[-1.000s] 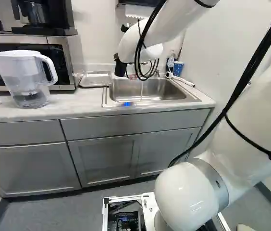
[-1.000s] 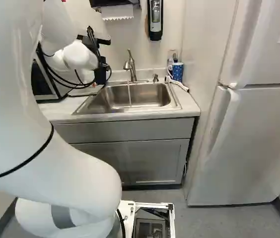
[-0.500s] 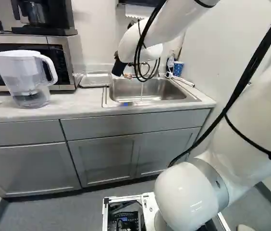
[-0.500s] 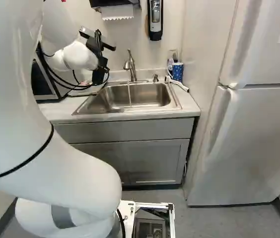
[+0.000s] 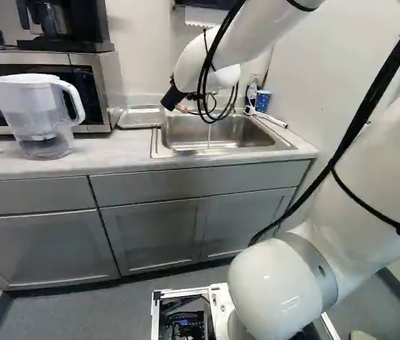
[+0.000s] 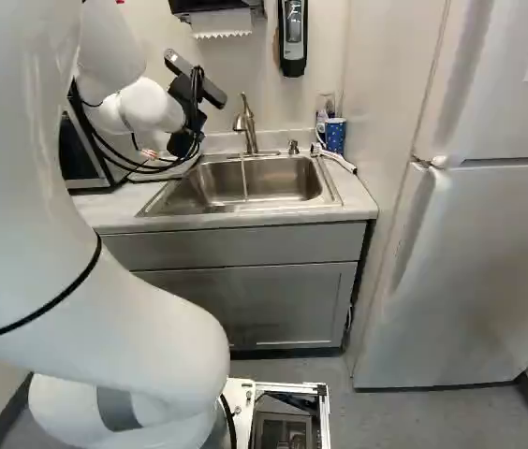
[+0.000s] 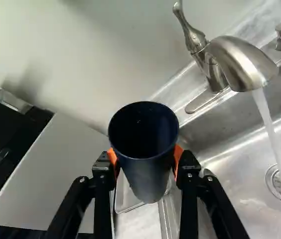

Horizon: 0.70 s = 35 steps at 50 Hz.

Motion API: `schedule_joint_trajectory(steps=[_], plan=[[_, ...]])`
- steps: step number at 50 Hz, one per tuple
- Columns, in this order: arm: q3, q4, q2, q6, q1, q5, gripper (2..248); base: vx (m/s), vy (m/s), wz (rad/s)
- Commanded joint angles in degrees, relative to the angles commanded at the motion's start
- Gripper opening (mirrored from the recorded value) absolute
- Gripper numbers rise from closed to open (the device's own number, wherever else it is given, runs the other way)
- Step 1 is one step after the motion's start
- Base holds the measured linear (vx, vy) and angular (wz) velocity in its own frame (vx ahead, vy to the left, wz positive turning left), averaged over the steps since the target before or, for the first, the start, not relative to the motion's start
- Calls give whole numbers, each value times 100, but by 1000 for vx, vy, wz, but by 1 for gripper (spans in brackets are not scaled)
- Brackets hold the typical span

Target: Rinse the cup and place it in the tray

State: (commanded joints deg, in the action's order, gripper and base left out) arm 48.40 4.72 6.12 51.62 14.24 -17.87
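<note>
Currently, the hand (image 6: 184, 142) grasps the dark blue cup (image 7: 148, 177), one orange pad against each side. The cup is held up near the left edge of the sink (image 6: 255, 207). Beside that edge, the tray (image 5: 142, 117) lies toward the desk's (image 5: 118, 154) rear edge. Water runs from the faucet (image 7: 242, 64) into the sink, apart from the cup. A pitcher (image 5: 40, 113) stands near the desk's front edge.
</note>
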Motion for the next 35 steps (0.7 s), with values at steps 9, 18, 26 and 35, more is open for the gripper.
schedule_joint_trajectory(steps=[9, 18, 26, 35], plan=[[0, 0, 0, 542, 0, 0, 122, 0, 0, 0], [0, 0, 0, 1085, 0, 0, 122, 0, 0, 0], [0, 0, 0, 1567, 0, 0, 122, 0, 0, 0], [0, 0, 0, 2109, 0, 0, 122, 0, 0, 0]])
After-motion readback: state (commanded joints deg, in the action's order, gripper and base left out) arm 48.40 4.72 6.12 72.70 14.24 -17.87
